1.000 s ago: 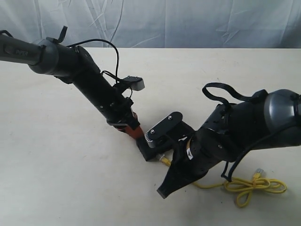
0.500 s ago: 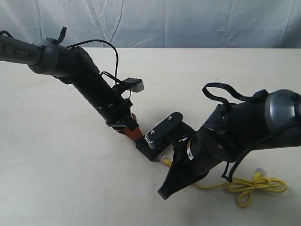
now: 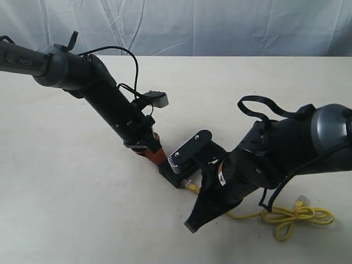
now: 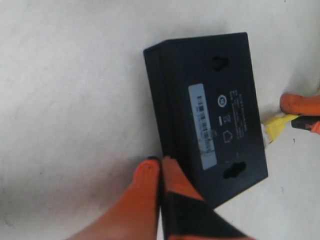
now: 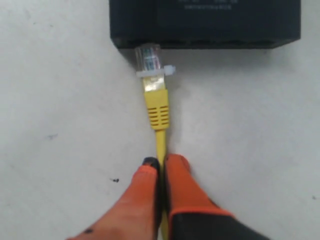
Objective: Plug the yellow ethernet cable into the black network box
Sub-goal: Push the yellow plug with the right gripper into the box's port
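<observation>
The black network box (image 4: 210, 100) lies flat on the table, label strip up, and is also seen as a dark block (image 3: 170, 175) between the two arms. My left gripper (image 4: 161, 162) is shut, its orange fingertips pressed against one side edge of the box. My right gripper (image 5: 161, 161) is shut on the yellow ethernet cable (image 5: 156, 110), just behind the boot. The clear plug (image 5: 150, 56) points at the box's port face (image 5: 205, 44) and its tip meets that face near one corner. The cable's looped bundle (image 3: 297, 215) lies at the front right.
The pale table (image 3: 66, 181) stretches around the box, with a wrinkled white backdrop (image 3: 220, 27) behind it. The right arm's bulky wrist (image 3: 258, 165) hangs over the cable and hides the right fingers in the exterior view.
The right arm has barely moved, and the cable's looped bundle has slid a little to the left. The left arm has barely moved.
</observation>
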### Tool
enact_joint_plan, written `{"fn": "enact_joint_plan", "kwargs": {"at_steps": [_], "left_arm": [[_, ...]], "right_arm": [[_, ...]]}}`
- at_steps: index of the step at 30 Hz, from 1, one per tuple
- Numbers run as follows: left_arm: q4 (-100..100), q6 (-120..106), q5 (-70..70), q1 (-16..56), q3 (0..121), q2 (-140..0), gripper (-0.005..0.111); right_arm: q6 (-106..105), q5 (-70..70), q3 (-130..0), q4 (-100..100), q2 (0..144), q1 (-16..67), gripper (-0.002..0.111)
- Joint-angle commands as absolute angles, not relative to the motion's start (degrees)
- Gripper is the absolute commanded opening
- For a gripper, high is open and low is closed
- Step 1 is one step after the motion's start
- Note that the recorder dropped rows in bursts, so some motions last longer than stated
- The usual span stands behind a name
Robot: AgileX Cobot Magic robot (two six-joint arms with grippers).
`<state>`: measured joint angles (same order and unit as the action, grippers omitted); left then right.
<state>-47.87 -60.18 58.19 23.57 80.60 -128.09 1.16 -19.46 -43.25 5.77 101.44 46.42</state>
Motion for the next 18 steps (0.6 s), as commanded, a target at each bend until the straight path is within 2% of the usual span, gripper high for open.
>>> {"fn": "enact_joint_plan", "kwargs": {"at_steps": [1, 18], "left_arm": [[-46.5, -60.6, 56.7, 23.6, 80.2, -128.8, 0.000], [-46.6, -60.6, 56.9, 23.6, 80.2, -128.8, 0.000]], "right_arm": [[-0.5, -18.9, -43.2, 5.7, 100.9, 46.4, -0.001], [-2.7, -18.4, -43.2, 0.4, 100.9, 46.4, -0.001]]}}
